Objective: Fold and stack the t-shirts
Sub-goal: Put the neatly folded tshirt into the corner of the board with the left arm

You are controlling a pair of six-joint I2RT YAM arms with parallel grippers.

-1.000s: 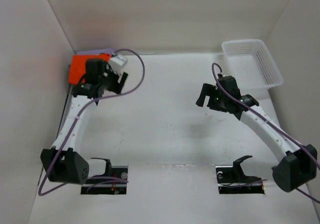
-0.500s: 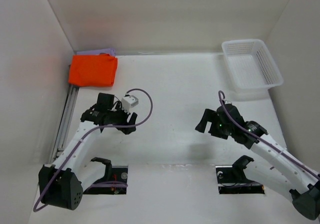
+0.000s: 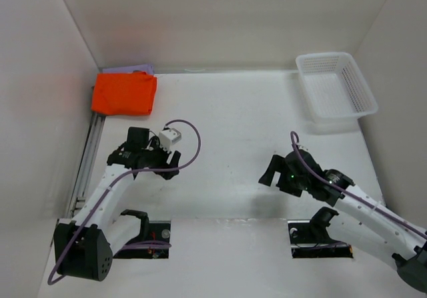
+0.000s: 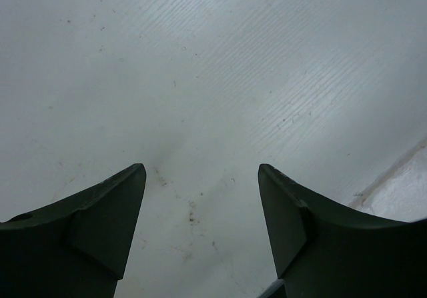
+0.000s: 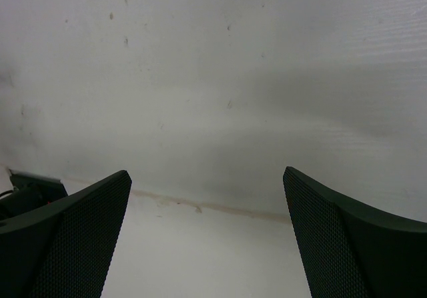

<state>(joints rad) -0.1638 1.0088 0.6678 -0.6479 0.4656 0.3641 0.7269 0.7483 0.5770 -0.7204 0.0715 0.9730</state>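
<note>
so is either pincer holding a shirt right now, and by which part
Nothing is held. The left pincer and right pincer both stand open, only the table showing between. The orange t-shirt lies folded at the far left corner.

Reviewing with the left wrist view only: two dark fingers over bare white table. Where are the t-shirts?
Observer: A folded bright orange t-shirt lies in the far left corner of the white table.
Operator: Any other shirt?
Observer: A lavender fabric edge peeks out behind the orange one.
Operator: And the other arm?
Observer: The right gripper is open, holding nothing, over bare table near the front.
</note>
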